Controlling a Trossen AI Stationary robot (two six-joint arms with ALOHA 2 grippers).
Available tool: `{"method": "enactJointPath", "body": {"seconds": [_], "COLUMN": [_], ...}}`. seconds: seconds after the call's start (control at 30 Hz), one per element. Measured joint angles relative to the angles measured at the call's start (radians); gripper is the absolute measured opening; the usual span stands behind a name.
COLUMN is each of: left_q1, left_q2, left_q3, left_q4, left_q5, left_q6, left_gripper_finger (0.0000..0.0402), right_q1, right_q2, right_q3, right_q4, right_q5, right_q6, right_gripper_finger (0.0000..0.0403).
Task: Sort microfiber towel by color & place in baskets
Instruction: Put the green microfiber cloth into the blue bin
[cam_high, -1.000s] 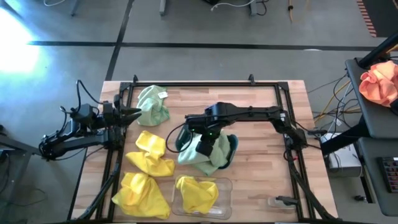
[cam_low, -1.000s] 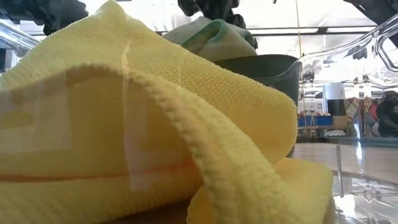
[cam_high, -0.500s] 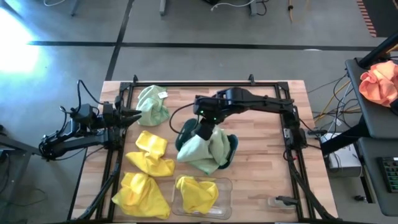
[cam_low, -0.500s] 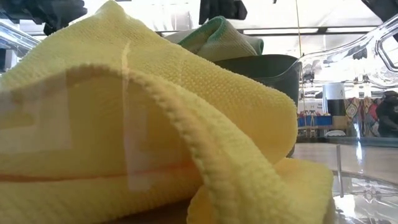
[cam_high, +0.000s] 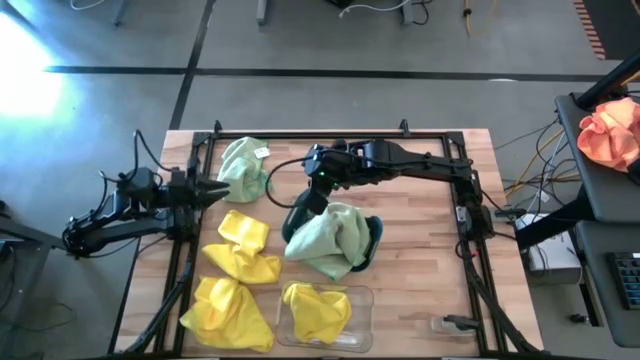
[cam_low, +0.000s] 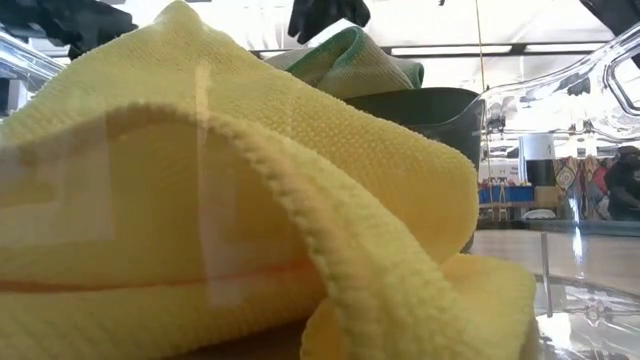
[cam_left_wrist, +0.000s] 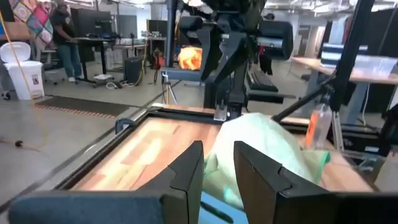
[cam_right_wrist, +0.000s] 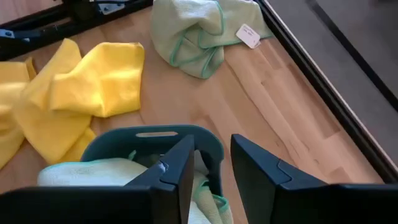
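An orange-pink cloth is seen on a dark side stand beside the wooden table, and a person is seen at desks beyond.

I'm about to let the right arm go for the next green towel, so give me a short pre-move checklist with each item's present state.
1. Right gripper empty and open: ok; the right wrist view shows its fingers apart with nothing between them.
2. Green towel in the teal basket: ok, though it is heaped and spills over the rim.
3. Loose green towel free to pick: ok; it lies alone on the table, near the far left corner.
4. Left gripper clear of that towel: not ok; it sits right beside it.
5. Yellow towel in the clear basket: ok.
6. Other yellow towels sorted: not ok; they lie on the table.
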Motion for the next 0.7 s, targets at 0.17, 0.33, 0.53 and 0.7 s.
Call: {"method": "enactJointPath", "body": {"seconds": [0.17,0.33,0.53,0.7], "left_q1": [0.0,0.0,0.0,0.0], "left_q2": [0.001,0.021,0.104,0.212], "left_q3": [0.012,0.012,0.053,0.193], "left_q4": [-0.046,-0.044,0.035,0.04], "left_q5": [0.028,0.088,-0.007,-0.125], "left_q6": [-0.071,-0.132,-0.117,0.028], "left_gripper_finger": [0.0075,0.0075,0.0075,0.0075], "right_q1": [-0.002,-0.023,-0.085,-0.155], "right_q2": [-0.006,-0.008,-0.008,-0.008], "right_q3": [0.0,0.0,0.0,0.0], "right_q4": [-0.01,-0.022,-0.072,-0.104], "right_q5": [0.0,0.0,0.0,0.0], "right_q6": [-0.083,-0.213,-0.342,-0.414], "right_gripper_finger": [0.0094,0.0093,0.0093,0.0093]}}
